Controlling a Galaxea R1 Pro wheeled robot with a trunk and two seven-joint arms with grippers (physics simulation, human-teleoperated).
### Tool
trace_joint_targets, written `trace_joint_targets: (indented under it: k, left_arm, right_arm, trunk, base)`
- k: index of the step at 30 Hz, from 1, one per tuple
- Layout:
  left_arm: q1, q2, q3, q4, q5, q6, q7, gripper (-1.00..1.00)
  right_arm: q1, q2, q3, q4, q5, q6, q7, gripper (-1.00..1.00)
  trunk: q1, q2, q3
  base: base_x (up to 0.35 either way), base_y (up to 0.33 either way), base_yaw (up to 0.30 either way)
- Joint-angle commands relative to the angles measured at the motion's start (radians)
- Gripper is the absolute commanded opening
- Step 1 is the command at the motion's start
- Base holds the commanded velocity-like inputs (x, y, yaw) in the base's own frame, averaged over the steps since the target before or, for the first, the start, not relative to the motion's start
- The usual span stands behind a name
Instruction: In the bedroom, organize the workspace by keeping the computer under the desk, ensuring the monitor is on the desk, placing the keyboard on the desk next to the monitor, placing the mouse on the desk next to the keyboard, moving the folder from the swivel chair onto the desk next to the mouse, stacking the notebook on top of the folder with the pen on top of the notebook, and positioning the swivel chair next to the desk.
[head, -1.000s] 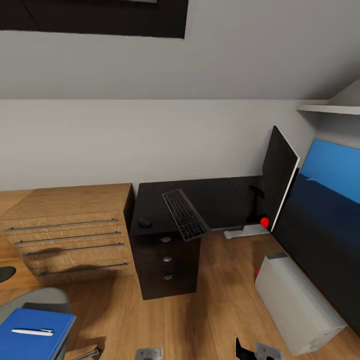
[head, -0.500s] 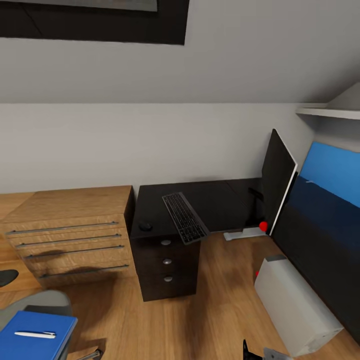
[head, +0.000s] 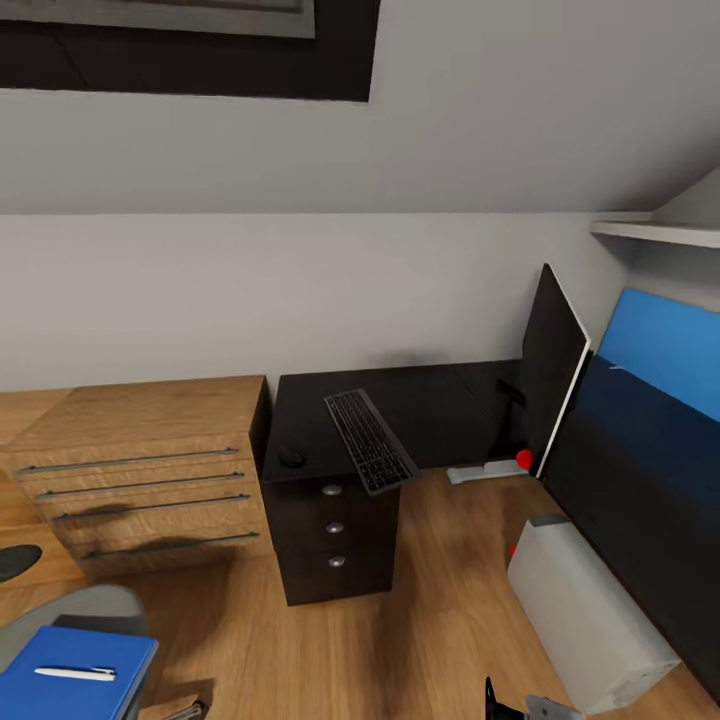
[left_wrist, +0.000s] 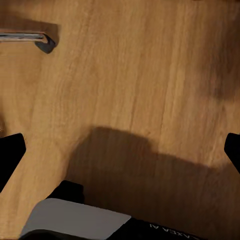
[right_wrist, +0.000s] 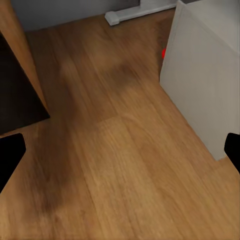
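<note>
The view tilts up slightly — nothing moved; folder (head: 70, 675) at 7 o'clock awaits; both claws spread, empty.

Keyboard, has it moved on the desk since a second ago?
No. The keyboard keeps its place beside the mouse, overhanging the desk edge; the whole view shifted, so the camera moved.

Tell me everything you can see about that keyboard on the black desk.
The keyboard is a slim grey slab with rows of dark keys. It lies flat on the desk, angled across the desk's near corner above the drawers, and its near end juts out past the edge. A small dark mouse sits apart from it on the same surface. Nothing rests on the keyboard and nothing holds it.
</note>
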Motion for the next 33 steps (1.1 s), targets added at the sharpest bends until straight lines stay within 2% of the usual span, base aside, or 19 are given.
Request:
trace_joint_targets:
  k: [1,16,21,26,33]
  left_arm:
    - [-0.001,0.001,0.012,0.000,0.016,-0.005,0.008,1.00]
    - [-0.001,0.001,0.014,0.000,0.019,-0.005,0.007,1.00]
    - [-0.001,0.001,0.016,0.000,0.019,-0.005,0.008,1.00]
    - [-0.001,0.002,0.017,0.000,0.019,-0.005,0.007,1.00]
    - [-0.001,0.002,0.017,0.000,0.019,-0.005,0.008,1.00]
  right_arm:
    - [-0.001,0.000,0.008,-0.001,-0.001,-0.008,-0.009,1.00]
    - [-0.001,0.008,0.010,0.002,0.001,-0.006,-0.010,1.00]
    - [-0.001,0.009,0.010,0.003,0.001,-0.003,-0.010,1.00]
    - [-0.001,0.009,0.009,0.002,0.001,-0.003,-0.009,1.00]
    - [-0.001,0.008,0.008,0.000,0.001,-0.004,-0.008,1.00]
  trunk:
    - [-0.004,0.007,0.002]
    - [-0.061,0.112,0.047]
    - [-0.081,0.147,0.060]
    - [-0.100,0.182,0.075]
    - [-0.127,0.231,0.096]
  base:
    - [-0.286,-0.144,0.232]
    - [-0.306,-0.164,0.275]
    - [-0.151,-0.090,0.249]
    - [-0.106,-0.019,0.081]
    - [-0.273,-0.003,0.013]
